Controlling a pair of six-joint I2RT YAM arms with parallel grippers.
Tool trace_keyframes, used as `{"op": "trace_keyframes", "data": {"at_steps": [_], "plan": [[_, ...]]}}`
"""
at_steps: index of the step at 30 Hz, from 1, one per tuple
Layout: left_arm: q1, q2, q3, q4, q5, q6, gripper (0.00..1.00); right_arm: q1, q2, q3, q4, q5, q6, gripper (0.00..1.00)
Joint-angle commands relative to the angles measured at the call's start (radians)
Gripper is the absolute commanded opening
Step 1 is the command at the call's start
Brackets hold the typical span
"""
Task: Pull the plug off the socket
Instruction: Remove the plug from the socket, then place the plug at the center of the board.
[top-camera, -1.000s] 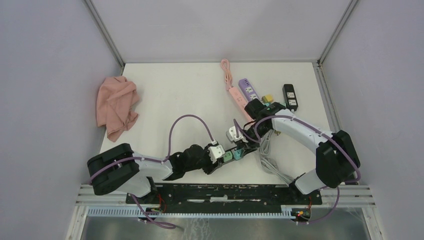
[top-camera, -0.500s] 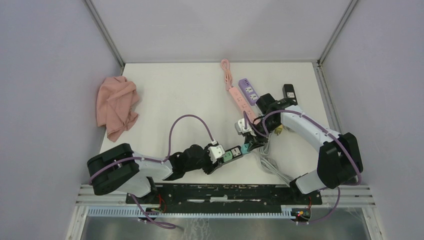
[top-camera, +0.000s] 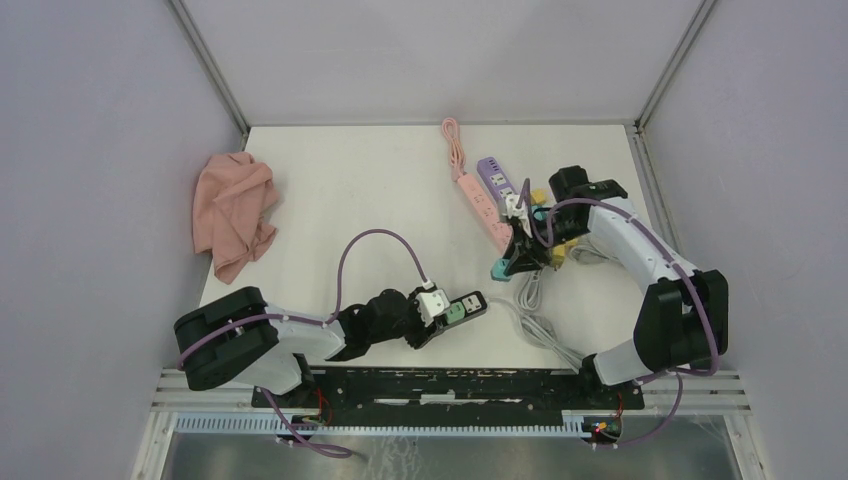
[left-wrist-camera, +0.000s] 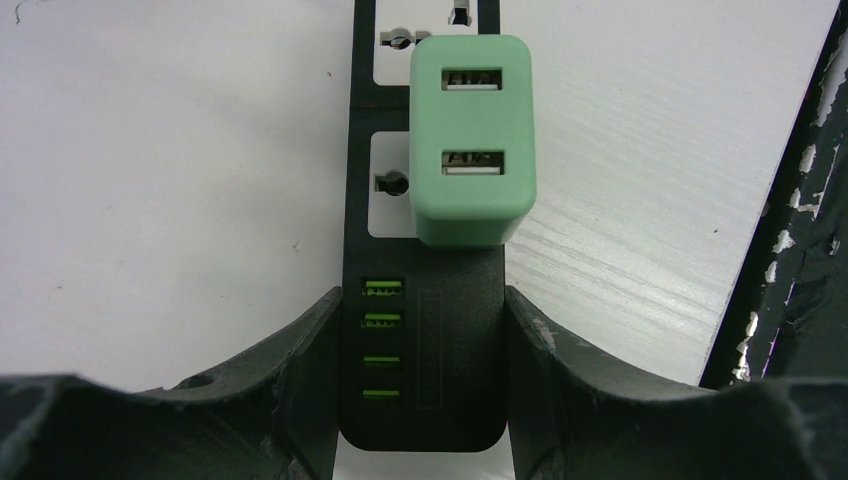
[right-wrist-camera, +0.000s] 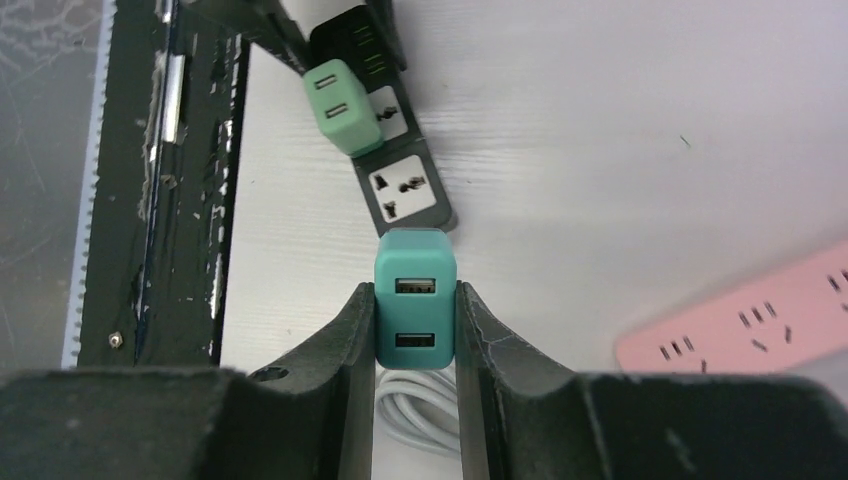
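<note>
Two plugs matter. Nearest, the left gripper's (left-wrist-camera: 420, 330) jaws clamp the USB end of the black power strip (left-wrist-camera: 452, 300) on the bench (left-wrist-camera: 150, 150), bracing it. Just beyond them a mint plug (left-wrist-camera: 472, 140) sits in the strip. Past the strip's far end, the right gripper's (right-wrist-camera: 416, 300) jaws pinch a teal plug (right-wrist-camera: 416, 262), free of the strip. It looks light, rigid and smooth, best held by its flat sides.

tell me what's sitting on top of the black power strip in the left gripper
A light green USB charger stands plugged into the strip next to its USB ports; the end socket is bare. The charger's prongs and most of the socket under it are covered.
</note>
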Motion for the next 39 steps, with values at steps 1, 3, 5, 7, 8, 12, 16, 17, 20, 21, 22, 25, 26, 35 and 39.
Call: {"op": "trace_keyframes", "data": {"at_steps": [1,3,5,7,8,12,16,17,20,21,22,25,26,35,39], "plan": [[-0.001,-0.006,0.003,0.032,-0.003,-0.035,0.03,-0.096,-0.009,0.031,0.111,-0.05,0.189,0.03],[-0.001,-0.006,0.005,0.032,-0.003,-0.034,0.03,-0.126,-0.019,0.014,0.173,-0.005,0.265,0.04],[-0.001,-0.004,0.008,0.03,-0.003,-0.032,0.03,-0.15,-0.03,-0.005,0.231,0.055,0.322,0.05],[-0.001,-0.003,0.011,0.026,-0.001,-0.032,0.03,-0.172,-0.036,-0.012,0.258,0.103,0.359,0.05],[-0.001,-0.001,0.013,0.026,0.0,-0.031,0.03,-0.183,-0.033,-0.01,0.265,0.123,0.372,0.06],[-0.001,0.004,0.018,0.021,0.001,-0.03,0.03,-0.211,-0.013,0.001,0.27,0.198,0.404,0.07],[-0.001,0.001,0.022,0.014,0.003,-0.03,0.03,-0.219,0.02,0.004,0.279,0.269,0.424,0.11],[-0.001,0.0,0.021,0.014,0.003,-0.03,0.03,-0.219,0.032,0.006,0.283,0.282,0.431,0.11],[0.0,-0.001,0.021,0.014,0.002,-0.029,0.03,-0.219,0.073,0.006,0.292,0.284,0.459,0.12],[-0.001,-0.001,0.022,0.011,0.002,-0.029,0.03,-0.22,0.084,0.008,0.293,0.279,0.469,0.12],[-0.001,0.0,0.023,0.011,0.003,-0.029,0.03,-0.219,0.092,0.012,0.294,0.278,0.476,0.13],[-0.001,0.0,0.022,0.012,0.003,-0.03,0.03,-0.22,0.097,0.011,0.317,0.281,0.506,0.15],[-0.001,0.002,0.021,0.013,0.004,-0.03,0.03,-0.219,0.095,0.006,0.33,0.273,0.519,0.16],[-0.001,0.018,0.028,0.018,0.009,-0.036,0.03,-0.22,0.106,-0.07,0.552,0.372,0.729,0.23],[-0.001,0.014,0.025,0.018,0.008,-0.038,0.03,-0.219,0.111,-0.079,0.594,0.43,0.773,0.23]]}}
